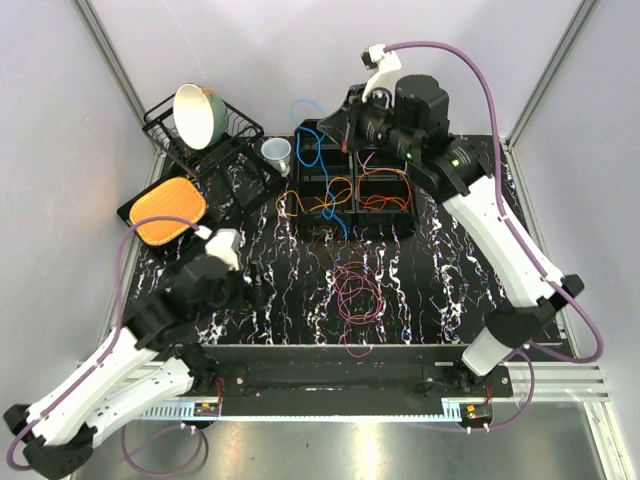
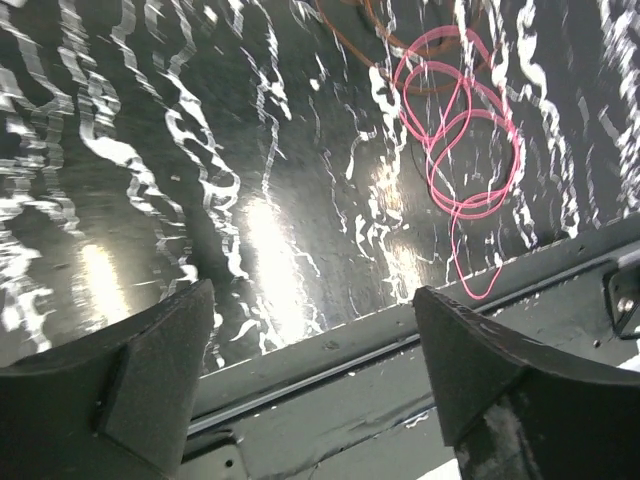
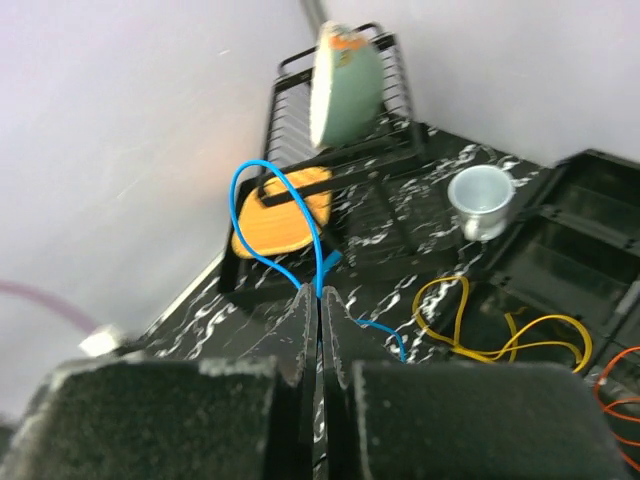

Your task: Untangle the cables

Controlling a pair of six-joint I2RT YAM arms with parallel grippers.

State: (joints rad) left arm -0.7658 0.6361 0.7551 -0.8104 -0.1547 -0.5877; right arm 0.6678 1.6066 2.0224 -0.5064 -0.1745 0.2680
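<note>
My right gripper (image 1: 343,126) is shut on a blue cable (image 1: 304,140) and holds it up above the back left compartment of the black divided tray (image 1: 355,182). In the right wrist view the fingertips (image 3: 308,300) pinch the blue cable (image 3: 262,175), which loops above them. Yellow cable (image 1: 305,203) and orange cable (image 1: 385,200) lie in the tray's compartments; the yellow cable also shows in the right wrist view (image 3: 500,330). A maroon-purple cable (image 1: 355,295) lies loose on the table and looks pink in the left wrist view (image 2: 465,150). My left gripper (image 1: 252,292) is open and empty, low, left of it.
A black dish rack (image 1: 172,135) with a green bowl (image 1: 197,115) stands at the back left. An orange pad on a black tray (image 1: 167,210) lies before it. A small white cup (image 1: 277,152) stands left of the divided tray. A metal rail (image 2: 400,335) runs along the table's near edge.
</note>
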